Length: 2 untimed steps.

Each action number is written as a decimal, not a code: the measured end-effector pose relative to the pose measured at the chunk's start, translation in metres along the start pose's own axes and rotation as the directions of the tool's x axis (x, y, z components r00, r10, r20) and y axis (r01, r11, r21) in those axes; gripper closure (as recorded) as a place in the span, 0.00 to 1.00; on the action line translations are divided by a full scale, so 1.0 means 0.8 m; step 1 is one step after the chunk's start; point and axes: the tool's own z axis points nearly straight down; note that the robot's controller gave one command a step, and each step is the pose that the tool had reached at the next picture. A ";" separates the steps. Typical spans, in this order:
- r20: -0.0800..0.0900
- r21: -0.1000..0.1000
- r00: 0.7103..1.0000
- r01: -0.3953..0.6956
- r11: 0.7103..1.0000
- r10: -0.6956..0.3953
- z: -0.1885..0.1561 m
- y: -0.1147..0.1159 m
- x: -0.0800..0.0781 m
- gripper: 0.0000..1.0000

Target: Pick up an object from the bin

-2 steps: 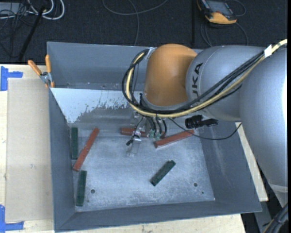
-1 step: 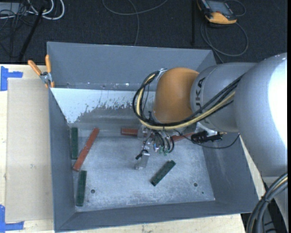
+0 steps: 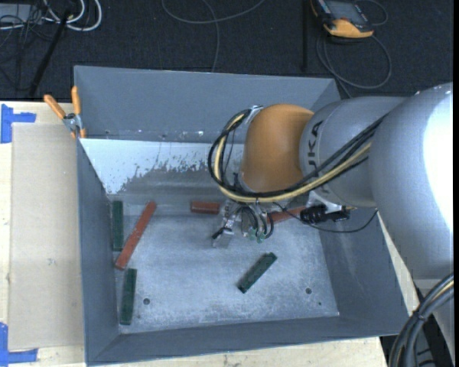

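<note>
Tool (image 3: pixel 237 229) sits low over the middle of the bin (image 3: pixel 92 205) floor. Whether it is clenched or released cannot be told. The nearest piece is a short red bar (image 3: pixel 205 206), lying flat just to its left. A slanted green bar (image 3: pixel 258 272) lies nearer the front, apart from the tool. The floor around the tool is largely bare. A long red bar (image 3: pixel 135 234), an upper green bar (image 3: pixel 116 224) and a lower green bar (image 3: pixel 128 295) lie along the left wall.

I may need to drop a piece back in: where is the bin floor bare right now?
Bare floor lies in the middle, between the slanted red-brown stick and the dark green stick, and along the front wall right of the lower-left green stick. Crowded: the left wall, and around the gripper at the back.
</note>
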 end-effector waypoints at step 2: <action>0.007 0.001 0.913 0.408 0.913 -0.408 -0.110 0.000 0.000 0.00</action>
